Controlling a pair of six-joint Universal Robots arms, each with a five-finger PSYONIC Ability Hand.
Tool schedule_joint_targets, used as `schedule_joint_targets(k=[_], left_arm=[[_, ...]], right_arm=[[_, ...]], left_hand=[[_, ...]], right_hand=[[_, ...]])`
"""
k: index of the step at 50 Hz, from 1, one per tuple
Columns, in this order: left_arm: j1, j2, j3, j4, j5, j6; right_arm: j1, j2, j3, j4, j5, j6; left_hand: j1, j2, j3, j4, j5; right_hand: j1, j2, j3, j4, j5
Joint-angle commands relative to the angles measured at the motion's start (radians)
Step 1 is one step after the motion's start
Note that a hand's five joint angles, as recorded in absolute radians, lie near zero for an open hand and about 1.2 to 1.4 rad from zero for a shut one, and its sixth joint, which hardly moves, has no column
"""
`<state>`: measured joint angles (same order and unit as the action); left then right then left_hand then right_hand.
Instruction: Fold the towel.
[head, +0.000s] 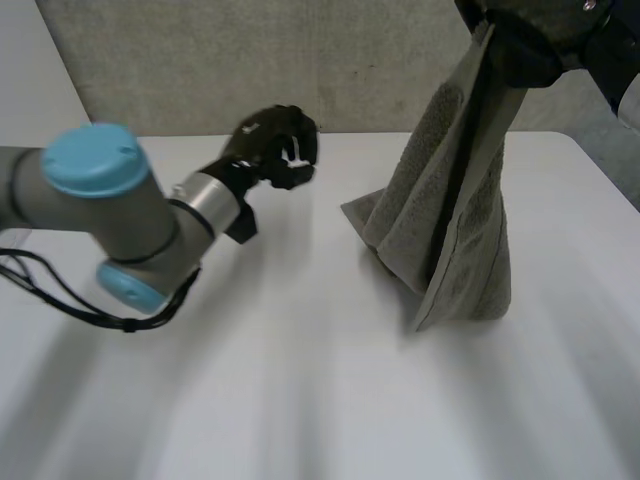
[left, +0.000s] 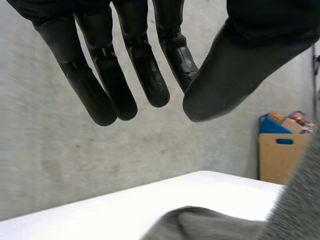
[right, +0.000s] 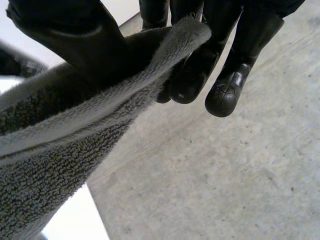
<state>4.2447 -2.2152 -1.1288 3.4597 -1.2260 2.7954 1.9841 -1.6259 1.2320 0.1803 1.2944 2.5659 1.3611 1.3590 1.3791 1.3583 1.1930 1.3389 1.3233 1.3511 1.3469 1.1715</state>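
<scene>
Quick tally: four kinds here.
One towel (head: 450, 230), one table (head: 300, 390), two hands, left hand (head: 272, 145) and right hand (right: 65, 35), plus one cardboard box (left: 282, 157).

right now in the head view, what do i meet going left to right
left arm's light-blue cap -> left hand -> grey towel

Part of right hand (head: 530, 55) beyond head view's top edge; towel (head: 450, 225) corner inside its pinch
</scene>
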Motion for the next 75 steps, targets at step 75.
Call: schedule_joint_targets(k=[75], left_arm=[[-0.253,-0.156,0.087,-0.149,0.010,0.348]], right_arm=[[-0.399,0.100,0.515,-0.150,0.091,-0.216]], left_hand=[[0.035,0.037,0.017,0.038,0.029]], right_hand=[[0.057,0.073,0.045,0.049,0.050]])
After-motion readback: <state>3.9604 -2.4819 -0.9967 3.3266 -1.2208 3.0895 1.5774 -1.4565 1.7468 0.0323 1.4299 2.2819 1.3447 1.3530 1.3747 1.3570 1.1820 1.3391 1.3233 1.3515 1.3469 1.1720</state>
